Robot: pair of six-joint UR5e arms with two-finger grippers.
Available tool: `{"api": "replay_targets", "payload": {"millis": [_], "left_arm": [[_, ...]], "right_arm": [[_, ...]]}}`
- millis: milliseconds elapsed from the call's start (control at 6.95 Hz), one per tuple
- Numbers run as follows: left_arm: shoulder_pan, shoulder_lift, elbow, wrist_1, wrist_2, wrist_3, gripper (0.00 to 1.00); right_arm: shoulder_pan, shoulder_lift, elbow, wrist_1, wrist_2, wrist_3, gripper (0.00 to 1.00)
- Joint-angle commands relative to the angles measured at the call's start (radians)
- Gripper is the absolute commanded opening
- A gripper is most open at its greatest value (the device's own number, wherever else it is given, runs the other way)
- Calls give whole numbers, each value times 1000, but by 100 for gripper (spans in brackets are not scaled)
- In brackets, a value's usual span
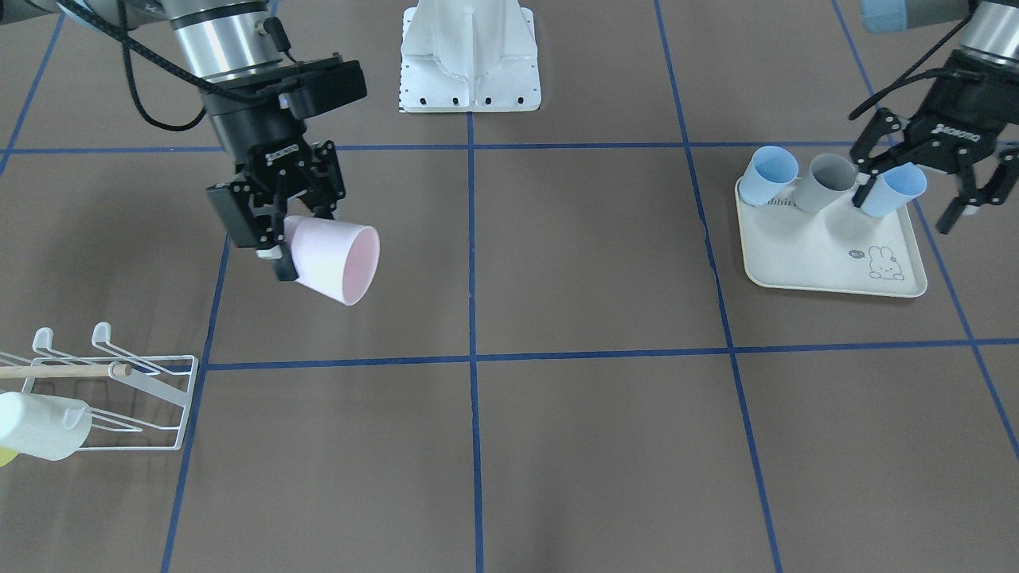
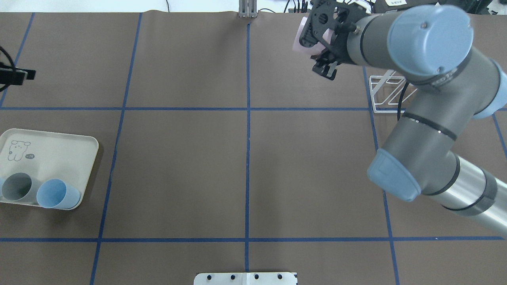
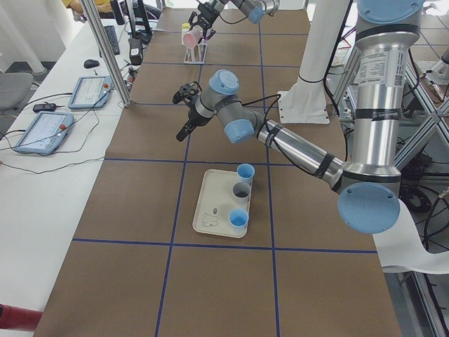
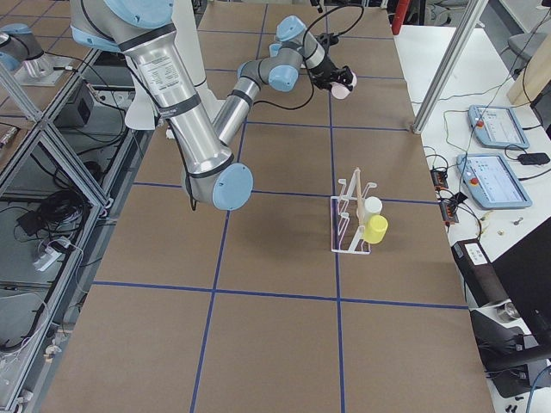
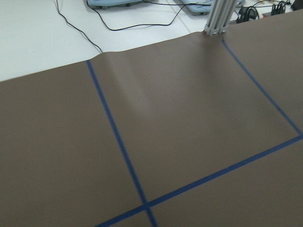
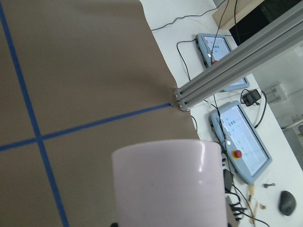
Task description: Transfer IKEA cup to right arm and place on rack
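Observation:
The IKEA cup (image 1: 338,259) is pale pink and lies on its side in the air, mouth toward the table's middle. The right arm's gripper (image 1: 301,240) is shut on its base, well above the table. The cup's wall fills the bottom of the right wrist view (image 6: 168,184). The white wire rack (image 1: 127,390) stands near the table's edge, below and to one side of that gripper, with a wooden dowel (image 1: 64,371) across it. My left gripper (image 1: 905,209) hangs open and empty, high over the tray's side of the table.
A white cup (image 1: 40,426) and a yellow cup (image 4: 375,229) hang on the rack. A cream rabbit-print tray (image 1: 828,263) holds two blue cups (image 1: 772,177) and a grey cup (image 1: 824,183). The robot's white base (image 1: 470,60) stands at the table's robot side.

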Motion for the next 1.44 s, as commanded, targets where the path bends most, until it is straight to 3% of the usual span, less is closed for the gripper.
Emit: {"api": "replay_targets", "payload": {"millis": [0,288,431,575,863,1294], "left_arm": [[-103,81,8,-10,-86,146,100],[-106,92,5,-17,-93,147,100],[-106,101,1,-17,-106,144,100],[-106,105,-1,-17,-108,139,100],[-105,110,-3,-21,-108,136,100],[-105,110,-1,-23,-126,134,100]], "right_arm": [[87,25,-31,-146,-130,-303,0],[214,33,-128,-155,-197,-800,0],[248,69,-216,-146,-220,-916,0],[250,86,-296,-138,-281,-981,1],[235,-8,-421,71,-340,-986,3],[131,-94,-404,97,-500,-966,4]]}}
